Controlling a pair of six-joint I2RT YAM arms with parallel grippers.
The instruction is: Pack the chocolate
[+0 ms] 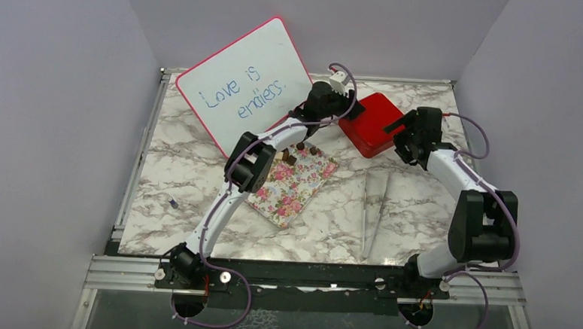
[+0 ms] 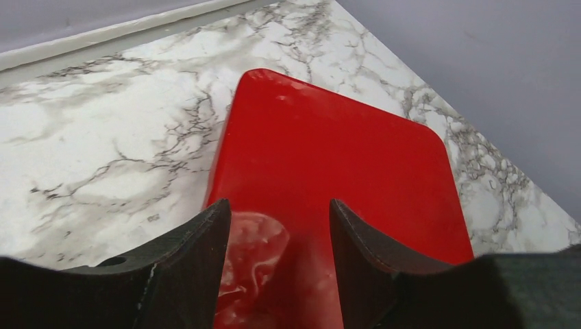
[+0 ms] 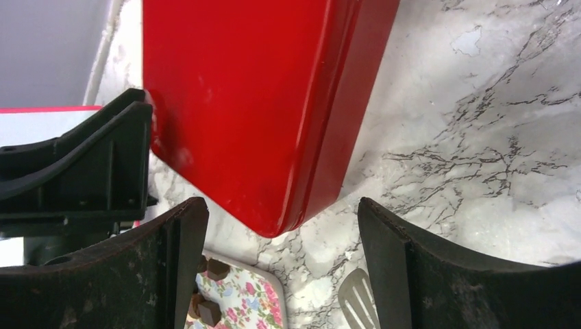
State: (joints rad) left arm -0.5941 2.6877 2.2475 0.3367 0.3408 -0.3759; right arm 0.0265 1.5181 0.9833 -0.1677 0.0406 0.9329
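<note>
Several small brown chocolate pieces (image 1: 303,149) sit on the far end of the floral tray (image 1: 293,186); four show in the right wrist view (image 3: 209,269). The closed red box (image 1: 372,123) lies at the back. My left gripper (image 1: 343,109) is open and empty, at the box's left edge, its jaws above the red lid (image 2: 329,151). My right gripper (image 1: 404,140) is open and empty at the box's right side. In its wrist view the box's near corner (image 3: 274,205) lies between the jaws (image 3: 281,219).
A whiteboard (image 1: 244,83) with blue writing leans at the back left. Metal tongs (image 1: 373,206) lie on the marble table right of the tray; their tip shows in the right wrist view (image 3: 356,298). A small dark object (image 1: 173,202) lies at the left.
</note>
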